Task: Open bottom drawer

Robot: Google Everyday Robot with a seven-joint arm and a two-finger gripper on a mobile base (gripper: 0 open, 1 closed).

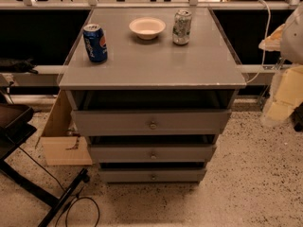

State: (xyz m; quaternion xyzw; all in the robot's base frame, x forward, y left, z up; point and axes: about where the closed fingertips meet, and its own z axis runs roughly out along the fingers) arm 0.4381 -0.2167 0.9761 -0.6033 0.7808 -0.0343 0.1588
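The grey cabinet (151, 65) stands in the middle of the camera view with three drawers stacked below its top. The bottom drawer (123, 175) is the slimmest front, just above the floor, with a small round metal knob (152, 177) at its centre. A dark gap shows above its front. The two taller drawers (118, 123) (118, 153) sit above it with like knobs. My gripper (279, 105) is a pale blurred shape at the right edge, higher than the top drawer and far to the right of the cabinet, touching nothing.
On the cabinet top stand a blue soda can (95, 42), a white bowl (147, 27) and a silver can (182, 27). A cardboard piece (64, 141) leans at the cabinet's left. A black stand leg and cable (57, 197) lie on the speckled floor at the lower left.
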